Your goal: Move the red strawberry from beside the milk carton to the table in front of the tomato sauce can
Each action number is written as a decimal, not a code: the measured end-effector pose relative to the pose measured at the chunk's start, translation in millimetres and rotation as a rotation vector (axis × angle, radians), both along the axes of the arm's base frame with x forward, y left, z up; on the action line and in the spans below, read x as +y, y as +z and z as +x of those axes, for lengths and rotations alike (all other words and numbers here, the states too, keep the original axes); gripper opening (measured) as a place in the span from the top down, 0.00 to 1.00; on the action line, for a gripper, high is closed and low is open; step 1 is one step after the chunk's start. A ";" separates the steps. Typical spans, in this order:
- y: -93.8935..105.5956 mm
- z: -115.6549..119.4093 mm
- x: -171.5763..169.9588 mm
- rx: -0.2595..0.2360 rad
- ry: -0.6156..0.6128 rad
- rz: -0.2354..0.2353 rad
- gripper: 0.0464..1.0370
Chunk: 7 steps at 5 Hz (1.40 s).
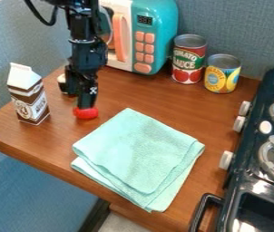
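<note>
Blue walls (236,27) flank a wood table (158,99); at the cloth's (139,154) eleven o'clock, the arm (84,34) hangs down, claw (84,103) at a red thing (85,113), grip impossible to tell.

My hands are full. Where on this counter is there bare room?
The widest bare patch lies between the folded cloth, the red can and the yellow can. A narrower strip separates the cloth from the stove. It's crowded at left, around the carton, claw and red object.
</note>
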<state>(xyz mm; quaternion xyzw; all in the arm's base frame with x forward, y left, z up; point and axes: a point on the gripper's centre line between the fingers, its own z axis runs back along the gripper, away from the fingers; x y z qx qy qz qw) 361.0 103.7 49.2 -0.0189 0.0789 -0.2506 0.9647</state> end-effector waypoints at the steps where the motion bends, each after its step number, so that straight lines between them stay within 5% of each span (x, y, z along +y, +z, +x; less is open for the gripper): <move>1: -14.7 -3.0 0.5 0.064 0.029 -0.003 0.04; 3: -25.3 -0.7 6.6 0.125 0.071 0.057 0.09; 4: -27.0 0.6 3.2 0.113 0.083 0.059 0.23; 7: 5.3 7.1 -11.1 -0.005 0.274 0.008 0.23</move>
